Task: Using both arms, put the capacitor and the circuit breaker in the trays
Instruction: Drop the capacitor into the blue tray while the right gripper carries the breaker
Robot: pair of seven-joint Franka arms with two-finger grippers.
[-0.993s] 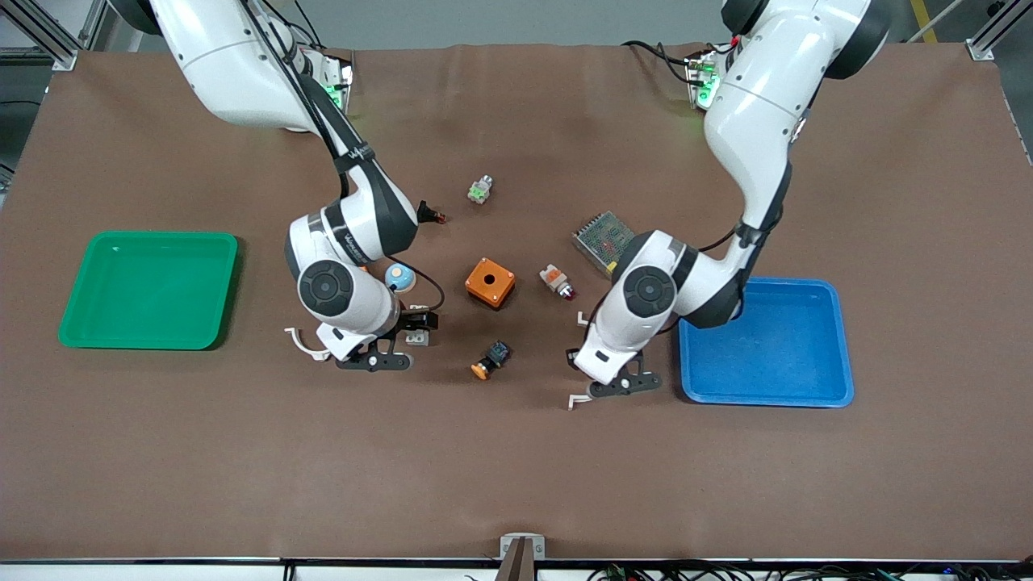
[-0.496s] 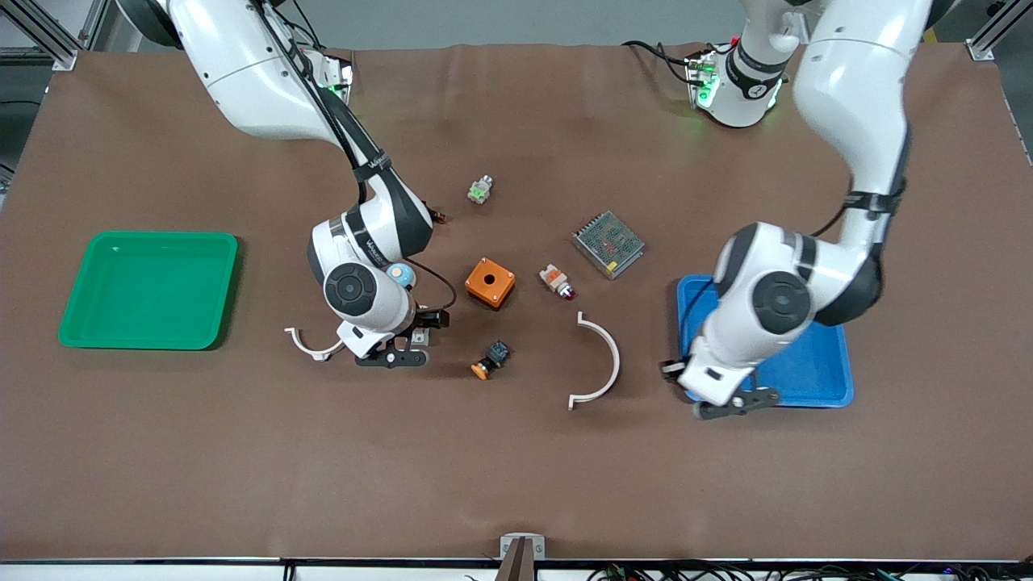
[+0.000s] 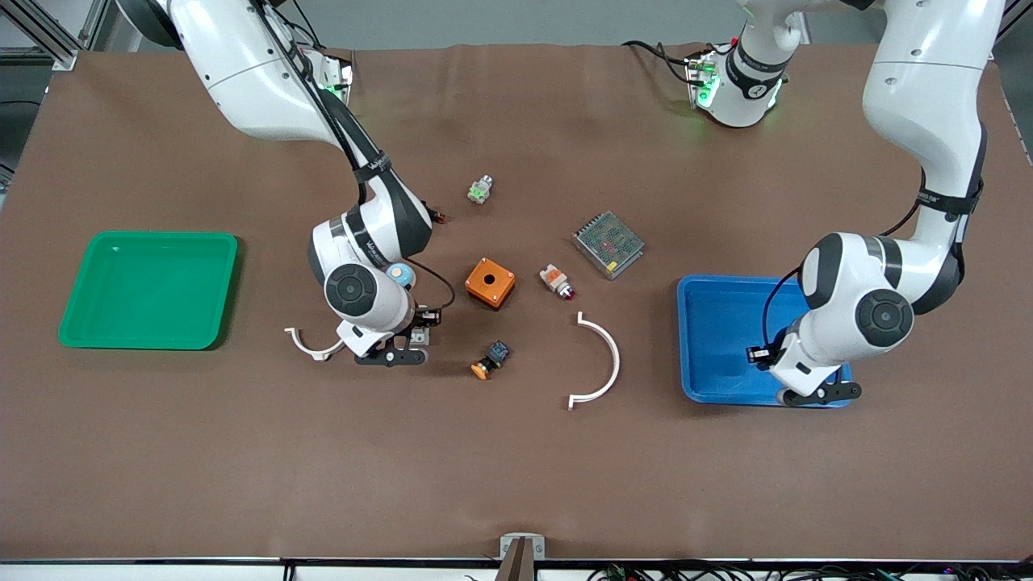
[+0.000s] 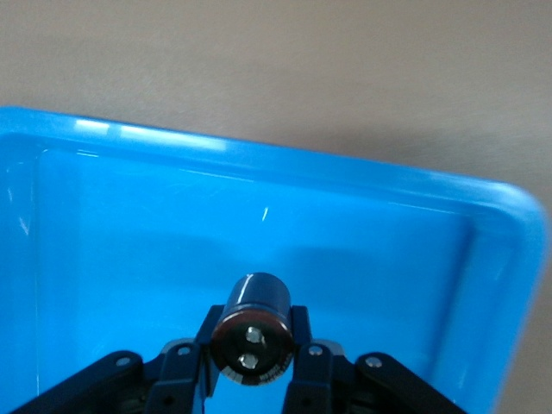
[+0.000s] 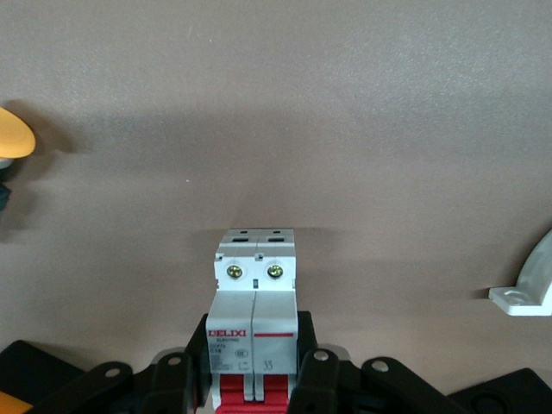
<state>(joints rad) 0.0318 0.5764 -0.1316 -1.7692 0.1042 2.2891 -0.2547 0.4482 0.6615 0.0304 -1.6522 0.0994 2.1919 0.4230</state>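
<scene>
Left hand (image 4: 250,366) clamped on capacitor (image 4: 252,335), dark cyl w/ two silver terminals on black end, over blue tray (image 4: 129,224). Right hand (image 5: 252,379) pinching circuit breaker (image 5: 254,315) just above worktop (image 5: 345,129): white-grey, red toggles, "DELIXI".

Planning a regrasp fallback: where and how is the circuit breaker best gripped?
Grip the circuit breaker across its flat, parallel long sides, near the red-switch end, coming from above. That is how the right gripper holds it now: fingers flank the narrow body, the screw end sticking out. The pale block looks rigid, so a firm pinch should hold.
</scene>
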